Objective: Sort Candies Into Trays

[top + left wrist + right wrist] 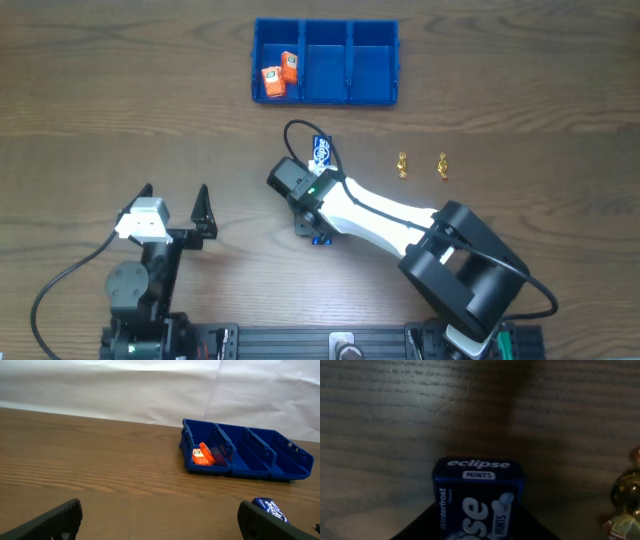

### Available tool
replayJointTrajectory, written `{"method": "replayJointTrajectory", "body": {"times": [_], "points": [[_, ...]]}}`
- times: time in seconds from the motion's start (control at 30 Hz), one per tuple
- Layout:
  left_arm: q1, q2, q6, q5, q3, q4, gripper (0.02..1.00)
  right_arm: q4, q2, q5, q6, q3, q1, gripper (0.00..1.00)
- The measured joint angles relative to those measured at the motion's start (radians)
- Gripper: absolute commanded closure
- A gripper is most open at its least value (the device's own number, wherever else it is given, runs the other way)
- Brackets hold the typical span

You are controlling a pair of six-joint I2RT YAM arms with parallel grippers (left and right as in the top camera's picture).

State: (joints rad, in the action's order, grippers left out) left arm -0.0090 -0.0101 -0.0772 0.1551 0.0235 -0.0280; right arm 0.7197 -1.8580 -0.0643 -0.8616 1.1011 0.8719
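On the wooden table [100,120], the right tool [320,160] clamps a mint box [477,495] by its sides, likely stiff yet slick; left tool [176,205] gapes.

Matt wood-grain table [120,120] — glossy plastic tray [326,96]

Top view: even, diffuse light falls on the wooden tabletop [120,120], with faint, soft shadows close under the arms [380,215]. Left wrist view: a bright white backdrop [125,385] stands behind the tabletop's far edge, and the wood carries a pale sheen. Right wrist view: dim, with a broad dark shadow on the wood beyond the blue mint box [479,495]; a gold-wrapped candy [626,495] shows small glints.
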Motion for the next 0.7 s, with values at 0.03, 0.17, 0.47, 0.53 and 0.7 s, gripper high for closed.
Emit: {"method": "replayJointTrajectory", "body": {"times": [0.03,0.17,0.47,0.53,0.7], "points": [[0.0,0.0,0.0,0.0,0.0,0.0,0.02,0.001,0.0,0.0,0.001,0.003,0.0,0.75],[0.0,0.0,0.0,0.0,0.0,0.0,0.02,0.017,-0.001,-0.005,0.002,0.016,0.0,0.792],[0.0,0.0,0.0,0.0,0.0,0.0,0.02,0.296,0.063,-0.129,0.069,0.305,-0.016,0.827],[0.0,0.0,0.0,0.0,0.0,0.0,0.02,0.331,0.076,-0.152,0.113,0.432,-0.052,0.838],[0.0,0.0,0.0,0.0,0.0,0.0,0.02,0.331,0.042,-0.201,0.256,0.752,-0.218,0.836]]}}
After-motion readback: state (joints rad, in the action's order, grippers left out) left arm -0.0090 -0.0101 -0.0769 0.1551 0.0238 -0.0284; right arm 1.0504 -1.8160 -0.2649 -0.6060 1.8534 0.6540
